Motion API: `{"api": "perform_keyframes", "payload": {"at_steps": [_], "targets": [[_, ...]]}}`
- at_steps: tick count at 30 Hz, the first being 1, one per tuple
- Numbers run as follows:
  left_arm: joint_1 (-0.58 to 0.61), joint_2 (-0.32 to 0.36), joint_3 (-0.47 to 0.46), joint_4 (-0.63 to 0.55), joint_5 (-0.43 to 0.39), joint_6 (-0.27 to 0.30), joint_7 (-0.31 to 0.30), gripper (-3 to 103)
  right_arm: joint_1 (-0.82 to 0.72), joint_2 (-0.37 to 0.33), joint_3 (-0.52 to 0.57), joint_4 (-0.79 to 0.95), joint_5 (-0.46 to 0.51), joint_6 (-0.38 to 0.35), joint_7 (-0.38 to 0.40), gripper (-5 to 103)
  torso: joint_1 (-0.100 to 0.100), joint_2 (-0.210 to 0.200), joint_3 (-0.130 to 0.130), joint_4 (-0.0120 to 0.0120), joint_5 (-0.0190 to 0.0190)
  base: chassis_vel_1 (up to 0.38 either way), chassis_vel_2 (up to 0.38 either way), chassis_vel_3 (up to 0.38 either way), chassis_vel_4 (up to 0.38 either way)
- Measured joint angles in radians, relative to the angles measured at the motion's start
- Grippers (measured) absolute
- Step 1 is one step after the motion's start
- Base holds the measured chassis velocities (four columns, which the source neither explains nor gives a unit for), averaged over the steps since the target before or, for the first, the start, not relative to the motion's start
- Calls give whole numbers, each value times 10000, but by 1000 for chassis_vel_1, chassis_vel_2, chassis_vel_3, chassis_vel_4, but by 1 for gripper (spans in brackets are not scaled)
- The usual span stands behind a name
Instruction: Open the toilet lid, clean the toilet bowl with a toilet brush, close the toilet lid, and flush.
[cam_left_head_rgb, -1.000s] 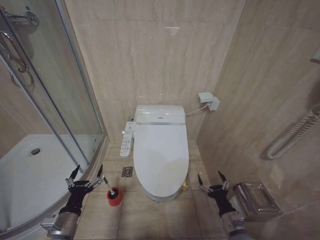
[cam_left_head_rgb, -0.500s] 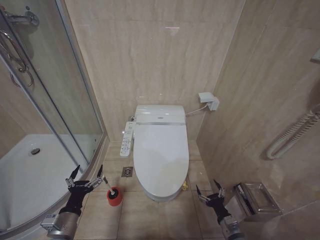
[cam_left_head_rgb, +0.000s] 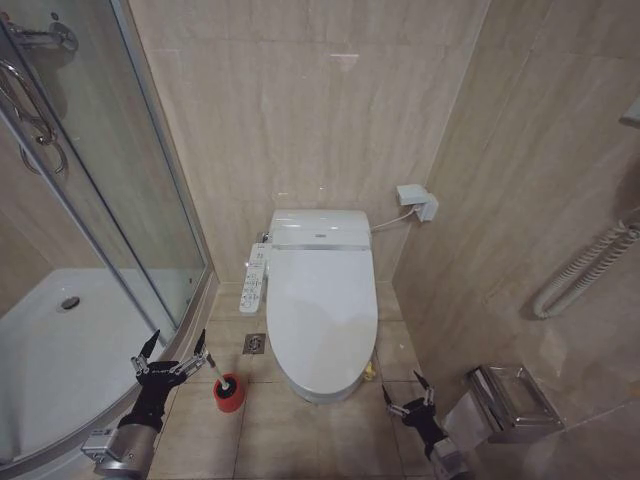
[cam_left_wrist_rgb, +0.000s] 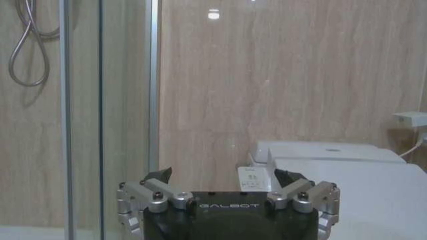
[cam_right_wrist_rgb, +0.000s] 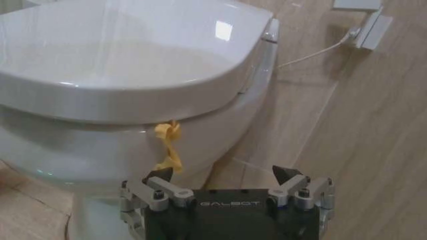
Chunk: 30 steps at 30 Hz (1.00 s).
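The toilet lid (cam_left_head_rgb: 320, 305) lies shut, so the inside of the toilet bowl (cam_right_wrist_rgb: 73, 145) is hidden. A yellow strap (cam_right_wrist_rgb: 167, 147) hangs from the lid's (cam_right_wrist_rgb: 127, 45) front right edge. The toilet brush (cam_left_head_rgb: 214, 369) stands in its red holder (cam_left_head_rgb: 229, 393) on the floor left of the toilet. My left gripper (cam_left_head_rgb: 172, 350) hovers open just left of the brush handle, holding nothing. My right gripper (cam_left_head_rgb: 408, 393) is open low above the floor, right of the toilet's front, and in the right wrist view it (cam_right_wrist_rgb: 223, 175) sits a little short of the strap.
A curved glass shower door (cam_left_head_rgb: 150, 200) and white shower tray (cam_left_head_rgb: 60, 360) stand to the left. The button panel (cam_left_head_rgb: 255, 278) runs along the toilet's left side. A metal paper holder (cam_left_head_rgb: 510, 400) juts from the right wall, close to my right arm. A floor drain (cam_left_head_rgb: 254, 344) sits nearby.
My right gripper has dropped lower and moved slightly left, toward the toilet's front right corner. The left arm, brush and lid have not moved.
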Motion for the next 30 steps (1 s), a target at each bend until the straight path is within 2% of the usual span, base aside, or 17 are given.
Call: {"api": "perform_keyframes", "payload": {"at_steps": [13, 21, 30], "targets": [[0, 0, 0, 0, 0, 0, 0, 100, 1272, 460, -772, -1403, -23, 42, 200, 100, 0, 0, 0, 0, -1, 0, 0, 0, 0], [0, 0, 0, 0, 0, 0, 0, 100, 2075, 698, -914, -2085, 66, 29, 433, 100, 0, 0, 1, -14, -11, 0, 0, 0, 0], [0, 0, 0, 0, 0, 0, 0, 100, 2518, 807, -952, -2542, -23, 102, 549, 100, 0, 0, 1, -9, -7, 0, 0, 0, 0]]}}
